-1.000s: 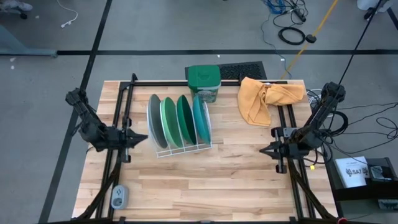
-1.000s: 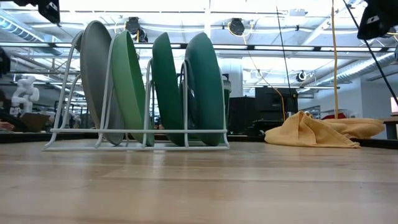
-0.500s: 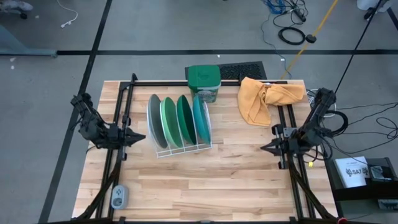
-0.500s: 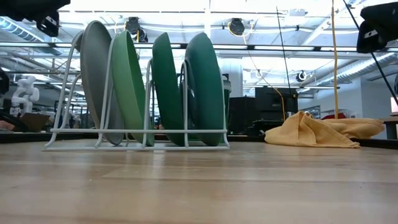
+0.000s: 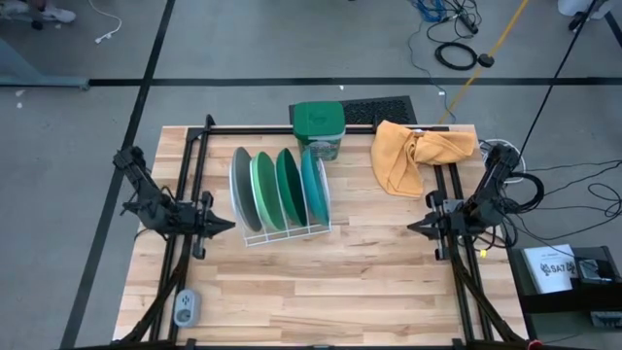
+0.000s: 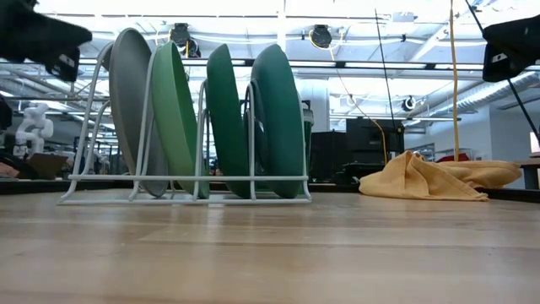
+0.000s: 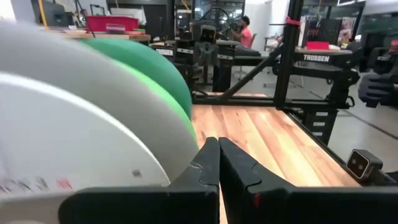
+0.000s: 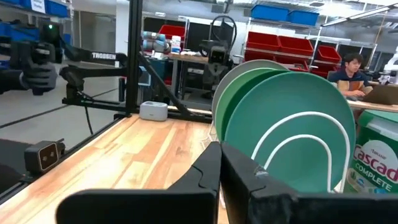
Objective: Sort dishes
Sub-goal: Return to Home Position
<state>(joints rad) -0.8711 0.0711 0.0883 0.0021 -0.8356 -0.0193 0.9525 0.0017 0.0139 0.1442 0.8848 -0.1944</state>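
In white wire rack (image 5: 288,233), four plates (image 5: 264,190) upright. My left fingers (image 5: 222,225) pressed together, empty, near rack; right fingers (image 5: 416,229) same, well apart.

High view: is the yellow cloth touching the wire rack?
No, the yellow cloth lies well apart from the wire rack.

In the low view, only a dark wedge of the left gripper (image 6: 80,36) at one upper corner, cut by the edge; likewise the right gripper (image 6: 494,51) at the other. In the left wrist view, blurred and cropped by the frame: the grey plate (image 7: 74,124), hiding all but a curve of the light green plate (image 7: 158,71), part of the dark green plate and everything of the teal plate beyond. In the right wrist view, nothing but thin rims of the others behind the teal plate (image 8: 292,118); green tub (image 8: 376,165) sliced by the edge, label only partly legible. From above, too small to identify: the little grey device (image 5: 187,307)
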